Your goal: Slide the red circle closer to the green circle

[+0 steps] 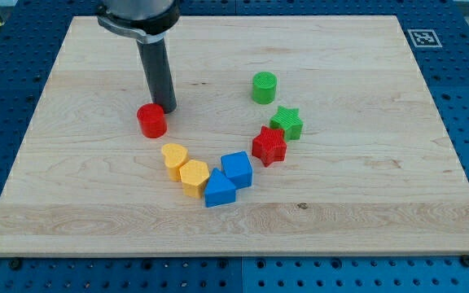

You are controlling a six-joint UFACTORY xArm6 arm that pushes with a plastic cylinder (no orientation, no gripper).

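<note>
The red circle stands on the wooden board at the view's centre-left. The green circle stands well to its right and a little higher in the view. My tip is at the red circle's upper right edge, touching it or very nearly so. The dark rod rises from there to the view's top.
A green star and a red star lie below the green circle. Two blue blocks and two yellow blocks form an arc below the red circle. The wooden board lies on a blue perforated table.
</note>
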